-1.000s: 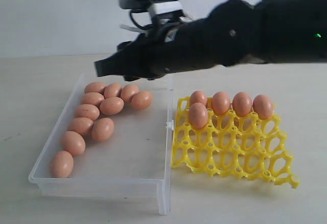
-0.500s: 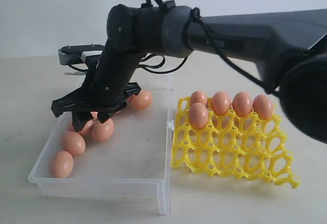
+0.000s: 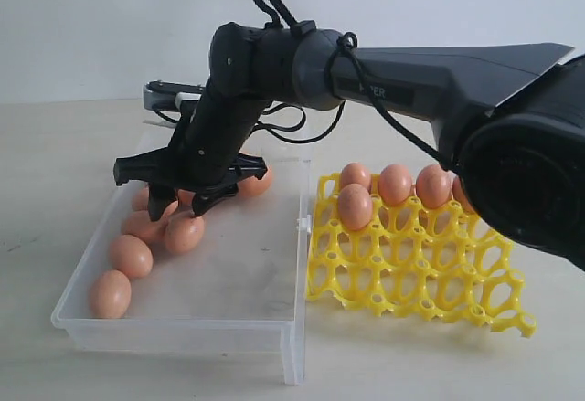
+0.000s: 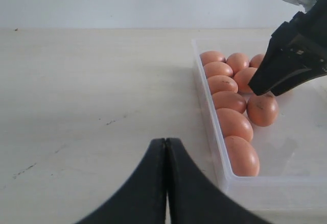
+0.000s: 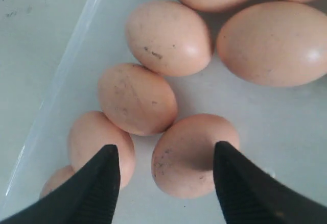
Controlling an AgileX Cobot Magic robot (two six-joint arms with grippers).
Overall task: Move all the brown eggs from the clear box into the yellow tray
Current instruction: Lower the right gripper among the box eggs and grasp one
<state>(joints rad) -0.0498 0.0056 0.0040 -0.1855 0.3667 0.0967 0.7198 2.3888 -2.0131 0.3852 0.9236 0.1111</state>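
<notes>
Off to the left, the left fingers (image 4: pixel 157 169) are pressed together, holding nothing. Most brown eggs (image 3: pixel 131 255) lie in the clear box (image 3: pixel 183 335), where the right fingers (image 5: pixel 97 188) hang spread wide over one egg (image 3: pixel 185 232), gripping nothing. Five more sit in the yellow tray (image 3: pixel 430 284) just beside it.

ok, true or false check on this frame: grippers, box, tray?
1. The right gripper is open over eggs in the box. True.
2. The tray holds five eggs. True.
3. The left gripper holds an egg. False: it is shut and empty, over the table.
4. The box is empty. False: several eggs lie in it.
</notes>
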